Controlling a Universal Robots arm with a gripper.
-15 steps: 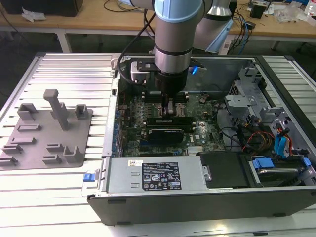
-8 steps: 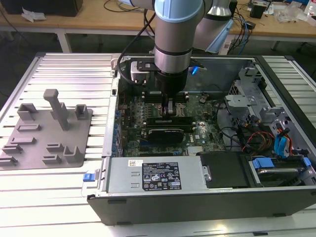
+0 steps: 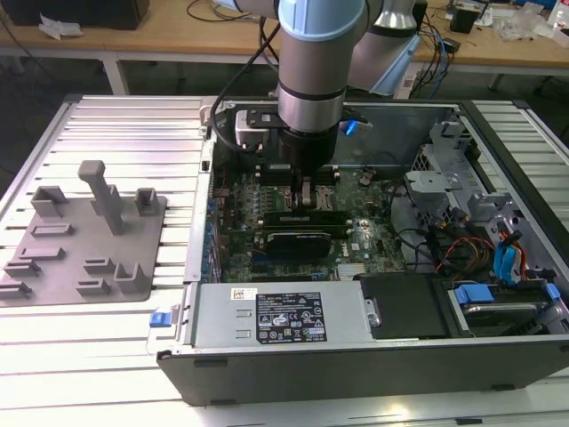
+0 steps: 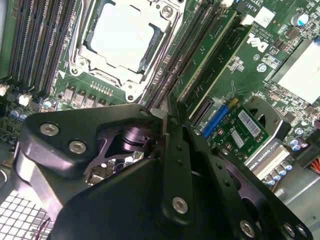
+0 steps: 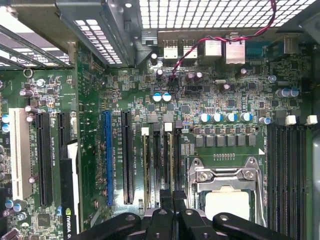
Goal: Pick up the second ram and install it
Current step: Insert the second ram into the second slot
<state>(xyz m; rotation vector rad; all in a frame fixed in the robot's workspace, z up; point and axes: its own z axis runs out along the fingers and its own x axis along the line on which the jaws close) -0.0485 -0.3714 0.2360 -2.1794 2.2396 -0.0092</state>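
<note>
Nearest us in the first wrist view, the black two-fingered gripper (image 5: 173, 202) has its fingers drawn almost together. We judge they pinch the top edge of the second ram (image 5: 170, 165), a thin, long green circuit-board stick standing edge-up in a black slot beside the square silver CPU socket (image 5: 227, 175). So the pickup looks done and the stick is in its slot, though we cannot tell whether it is pressed home or its white end latch (image 5: 168, 127) has closed. Farther off lie the green motherboard (image 5: 225, 100) and the case's perforated metal rear wall (image 5: 210, 12).
</note>
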